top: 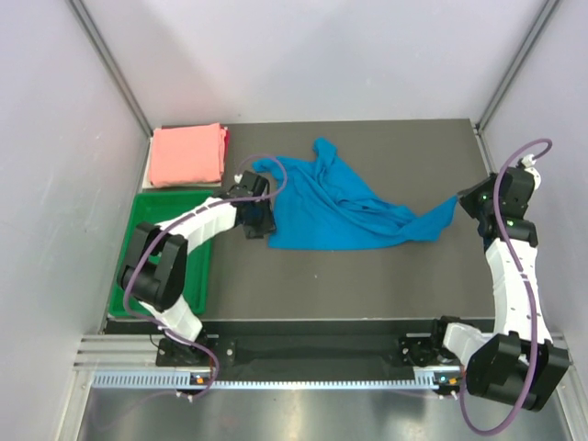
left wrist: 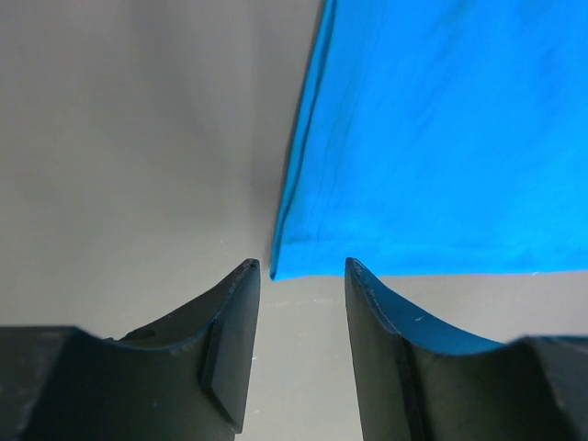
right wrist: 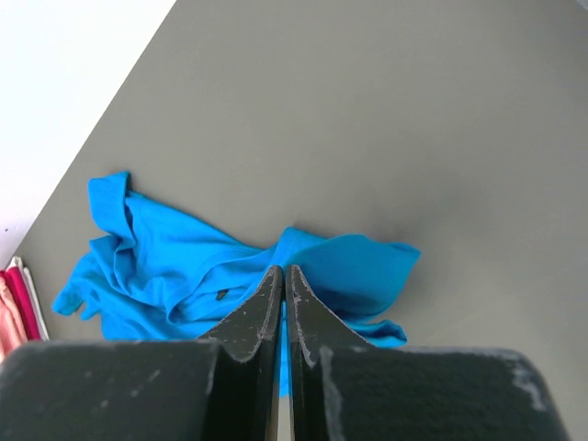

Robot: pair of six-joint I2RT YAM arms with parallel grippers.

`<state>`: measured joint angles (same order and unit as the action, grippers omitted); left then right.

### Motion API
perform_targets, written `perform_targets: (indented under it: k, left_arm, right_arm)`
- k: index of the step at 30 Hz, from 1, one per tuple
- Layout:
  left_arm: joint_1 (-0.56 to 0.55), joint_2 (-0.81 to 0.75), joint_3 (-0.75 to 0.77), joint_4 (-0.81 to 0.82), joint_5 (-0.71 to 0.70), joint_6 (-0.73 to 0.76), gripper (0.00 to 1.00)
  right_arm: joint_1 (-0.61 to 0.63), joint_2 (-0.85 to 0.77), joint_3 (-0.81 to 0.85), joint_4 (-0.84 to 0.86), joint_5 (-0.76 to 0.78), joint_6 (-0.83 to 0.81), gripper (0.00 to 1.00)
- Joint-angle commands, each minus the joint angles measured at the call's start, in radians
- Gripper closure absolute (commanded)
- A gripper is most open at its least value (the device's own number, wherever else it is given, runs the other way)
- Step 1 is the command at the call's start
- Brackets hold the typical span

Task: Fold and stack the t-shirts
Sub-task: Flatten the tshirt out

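Across the middle of the overhead view the blue shirt (top: 340,211) lies rumpled on the dark table (top: 367,285), its long axis running left to right, with one drawn-out end pointing at the right edge of the frame. At that end the right gripper (right wrist: 283,272) is pinched together on a thin strip of the blue cloth. The left gripper (left wrist: 301,265) sits low at the shirt's lower left corner with its fingers apart and nothing between them. In its wrist view the corner lies just ahead of the gap, a little toward the left finger, and the hem runs off to the right. The left arm is plainly the nearer one to this corner, so a short push forward should bring the corner between the fingers. At the upper left, well apart, the pink shirt (top: 188,154) lies folded flat.
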<state>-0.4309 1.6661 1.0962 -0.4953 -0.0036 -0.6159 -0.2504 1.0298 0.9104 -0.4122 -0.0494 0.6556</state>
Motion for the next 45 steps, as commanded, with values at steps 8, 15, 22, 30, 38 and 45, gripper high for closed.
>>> perform_targets:
  k: [8, 15, 22, 30, 38, 45]
  left_arm:
    - [-0.058, 0.052, -0.076, 0.048, -0.081, -0.096, 0.53]
    - [-0.075, 0.07, -0.087, 0.037, -0.173, -0.107, 0.59]
    - [-0.077, 0.054, -0.018, 0.014, -0.171, -0.096, 1.0]
    - [-0.075, -0.08, 0.631, -0.252, -0.298, -0.021, 1.0]
    - [-0.077, -0.23, 1.088, -0.338, -0.305, -0.011, 1.0]
    - [-0.077, -0.552, 0.918, -0.198, -0.202, -0.071, 1.0]
  right_arm:
    - [0.008, -0.023, 0.045, 0.036, 0.029, -0.024, 1.0]
    - [0.008, -0.039, 0.031, 0.038, 0.033, -0.025, 1.0]
    - [0.01, -0.019, 0.022, 0.052, 0.039, -0.016, 1.0]
    - [0.011, 0.056, 0.46, -0.018, -0.078, -0.025, 1.0]
    - [0.01, -0.055, 0.798, -0.12, 0.035, -0.024, 1.0]
    - [0.01, -0.408, 0.8, -0.063, 0.267, 0.007, 1.0]
